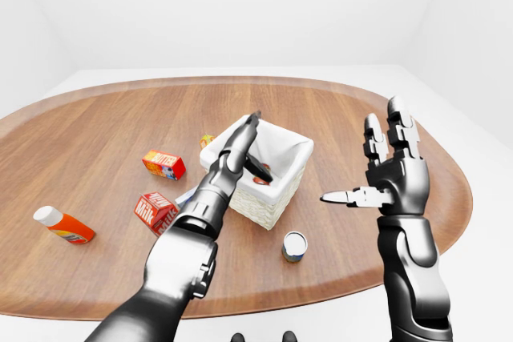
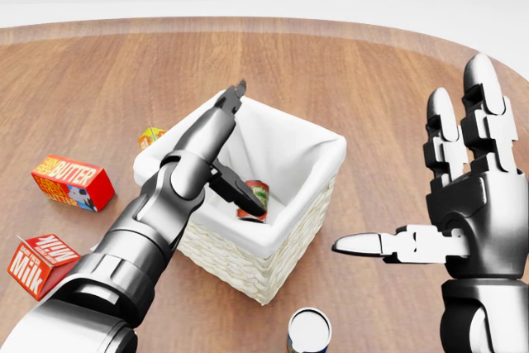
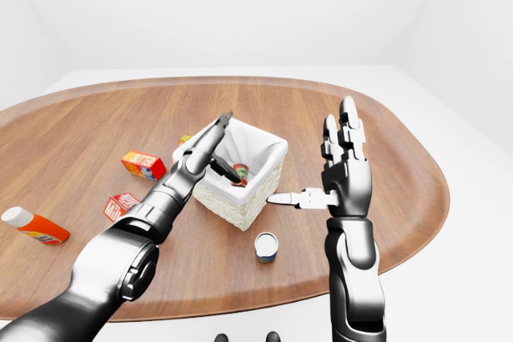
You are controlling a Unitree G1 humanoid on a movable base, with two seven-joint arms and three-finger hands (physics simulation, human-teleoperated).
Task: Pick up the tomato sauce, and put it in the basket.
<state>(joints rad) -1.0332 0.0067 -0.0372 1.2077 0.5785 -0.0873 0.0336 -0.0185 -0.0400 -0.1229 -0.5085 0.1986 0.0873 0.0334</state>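
Observation:
The tomato sauce can (image 2: 255,197), red with a green label patch, lies inside the white-lined wicker basket (image 2: 281,241) near its bottom. My left hand (image 2: 237,145) hovers over the basket with fingers spread open: one points up past the rim, the thumb reaches down toward the can without gripping it. My right hand (image 2: 430,204) is raised at the right of the head view, palm flat, fingers straight and open, holding nothing.
On the round wooden table: a butter box (image 2: 71,182), a milk carton (image 2: 37,263), a small yellow-red item (image 2: 150,136) behind the basket, a silver-topped can (image 2: 308,330) below the basket, and an orange bottle (image 1: 64,225) far left in the left-eye view.

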